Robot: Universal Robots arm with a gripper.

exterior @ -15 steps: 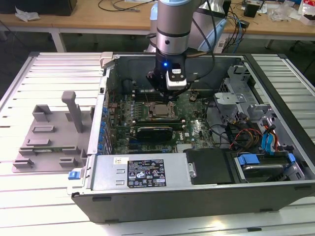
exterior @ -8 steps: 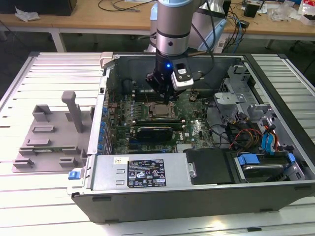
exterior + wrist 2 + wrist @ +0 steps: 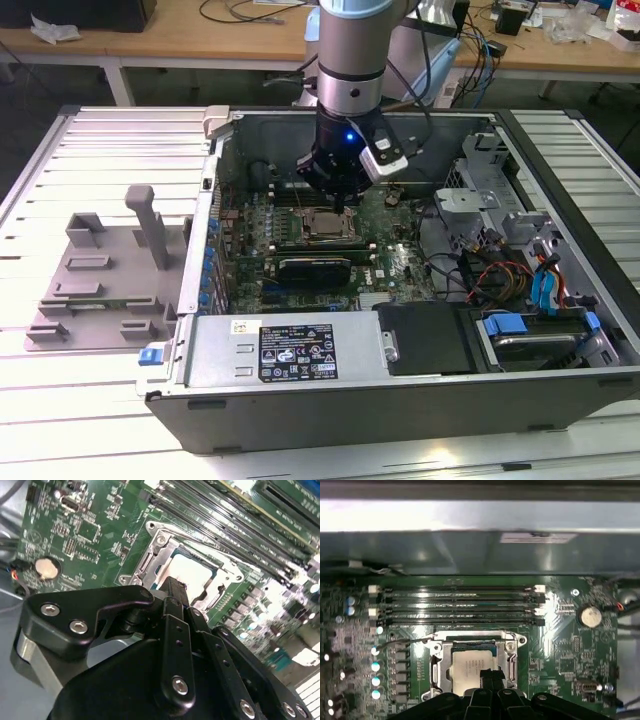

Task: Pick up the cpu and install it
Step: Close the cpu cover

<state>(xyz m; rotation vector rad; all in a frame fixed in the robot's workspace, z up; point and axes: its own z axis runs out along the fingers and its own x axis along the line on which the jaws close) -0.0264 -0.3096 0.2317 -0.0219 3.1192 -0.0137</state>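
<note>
The cpu lies in its socket, so seating looks in hand. The gripper hovers just above, fingers narrow, holding nothing. Whatever follows needs a light, square touch.

The computer case is lit brightly from above in the exterior view, its interior around the motherboard left dimmer. Glare is thrown off the memory slots in both wrist views, and the cpu is bleached white in the second wrist view.

Silver-topped square cpu, flat inside the metal socket frame on the green motherboard.
</note>
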